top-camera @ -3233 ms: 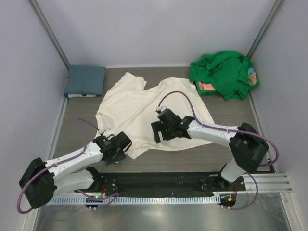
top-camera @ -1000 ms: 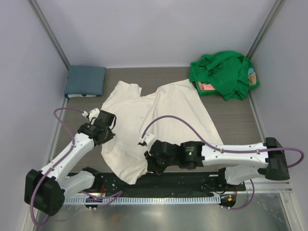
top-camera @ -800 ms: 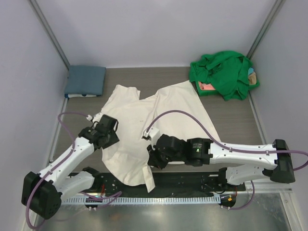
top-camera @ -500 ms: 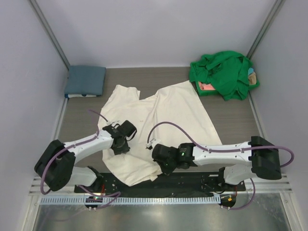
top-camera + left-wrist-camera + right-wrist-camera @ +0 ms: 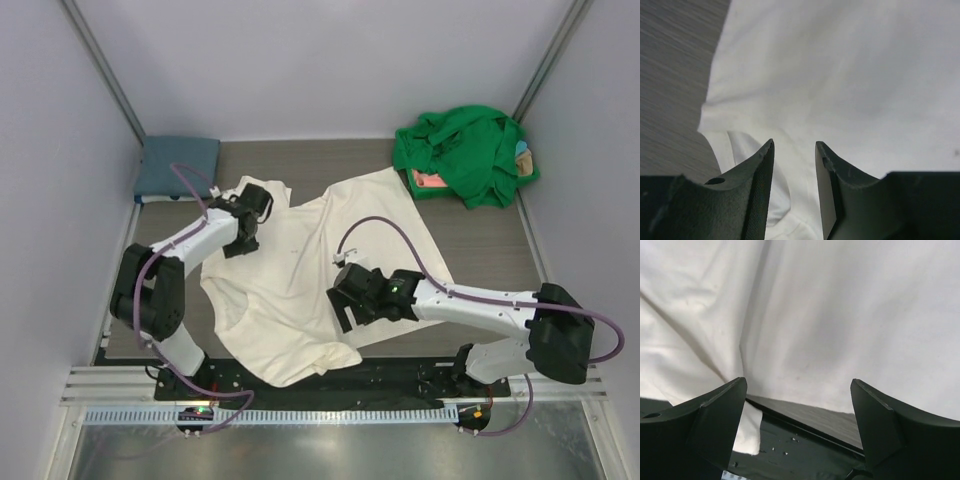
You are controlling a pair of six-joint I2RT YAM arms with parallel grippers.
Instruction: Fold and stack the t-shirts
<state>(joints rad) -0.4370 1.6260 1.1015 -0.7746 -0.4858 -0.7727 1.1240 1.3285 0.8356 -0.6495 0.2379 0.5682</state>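
Tabletop (image 5: pixel 480 250): grey wood-grain, boxed in by pale walls, filling the middle of the top view.
Cream-white t-shirt (image 5: pixel 300 270): lay spread but rumpled across the centre of the tabletop, with 1 sleeve reaching toward the upper left. Its lower edge draped over the black base plate (image 5: pixel 400 375) at bottom centre.
Left claw (image 5: pixel 794 145): sat over the cream shirt's upper-left sleeve area. Its 2 fingers were parted by a narrow gap with nothing between them, only cloth beneath.
Right claw (image 5: pixel 797 382): was at the centre of the top view, low over the shirt's near right edge. It was spread wide and pinched nothing.
Slate-blue t-shirt (image 5: pixel 178 165): lay folded flat in the upper-left corner, near the cream sleeve but apart from it.
Green t-shirt (image 5: pixel 460 150): was a crumpled heap in the upper-right corner.
Pink t-shirt (image 5: pixel 428 180): showed as a strip at the green heap's lower-left edge.
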